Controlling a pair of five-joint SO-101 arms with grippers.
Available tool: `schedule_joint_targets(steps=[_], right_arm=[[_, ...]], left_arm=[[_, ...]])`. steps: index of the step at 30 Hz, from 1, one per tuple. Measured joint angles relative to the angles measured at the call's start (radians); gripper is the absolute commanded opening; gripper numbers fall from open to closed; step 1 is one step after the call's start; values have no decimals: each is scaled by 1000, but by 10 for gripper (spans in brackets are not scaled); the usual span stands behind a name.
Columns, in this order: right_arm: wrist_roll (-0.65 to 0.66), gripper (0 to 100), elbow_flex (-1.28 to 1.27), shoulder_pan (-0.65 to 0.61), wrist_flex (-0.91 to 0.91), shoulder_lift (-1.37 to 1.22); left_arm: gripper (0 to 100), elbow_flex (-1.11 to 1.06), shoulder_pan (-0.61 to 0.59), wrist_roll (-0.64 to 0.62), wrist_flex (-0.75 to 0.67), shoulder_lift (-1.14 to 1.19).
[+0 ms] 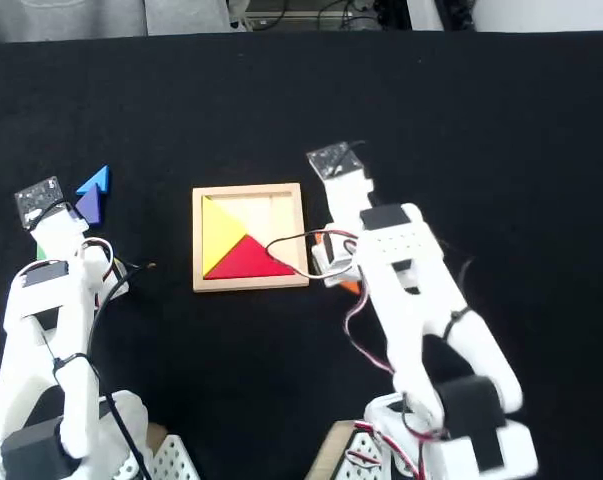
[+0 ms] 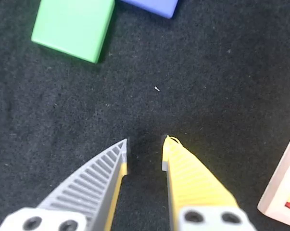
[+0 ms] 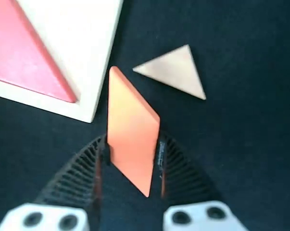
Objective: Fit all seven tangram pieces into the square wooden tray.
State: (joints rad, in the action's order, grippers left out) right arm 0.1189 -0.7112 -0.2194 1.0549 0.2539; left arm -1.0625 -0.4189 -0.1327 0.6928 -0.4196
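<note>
Pinching the parallelogram (image 3: 131, 120) by its long edges, our right gripper (image 3: 131, 144) holds it just beside the tray (image 3: 87, 48). Its far tip is at the rim, though we cannot tell whether it touches. A pale triangle (image 3: 176, 72) lies near. From above, our right arm (image 1: 411, 300) hides nearly all of that piece. A yellow triangle (image 1: 221, 232) and a red triangle (image 1: 249, 260) sit in the tray. Our left gripper (image 2: 145, 144) hovers slightly parted and empty over cloth (image 2: 221, 72), near a green square (image 2: 72, 26) and a blue piece (image 2: 152, 6) cut off at the edge.
</note>
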Motion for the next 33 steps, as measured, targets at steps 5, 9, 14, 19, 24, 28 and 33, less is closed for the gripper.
schedule_joint_targets(steps=[5,9,14,19,24,28,33], right_arm=[[-2,15,112,-126,0,-6],[-81,12,247,-190,0,-123],[-198,12,434,-195,0,-345],[-258,12,512,-199,14,-488],[-296,12,516,-213,32,-496],[-302,16,516,-216,35,-511],[-302,17,516,-216,35,-543]], left_arm=[[130,0,0,0,0,0],[130,0,0,0,0,0],[130,0,0,0,0,0],[130,0,0,0,0,0],[130,0,0,0,0,0],[130,0,0,0,0,0],[130,0,0,0,0,0]])
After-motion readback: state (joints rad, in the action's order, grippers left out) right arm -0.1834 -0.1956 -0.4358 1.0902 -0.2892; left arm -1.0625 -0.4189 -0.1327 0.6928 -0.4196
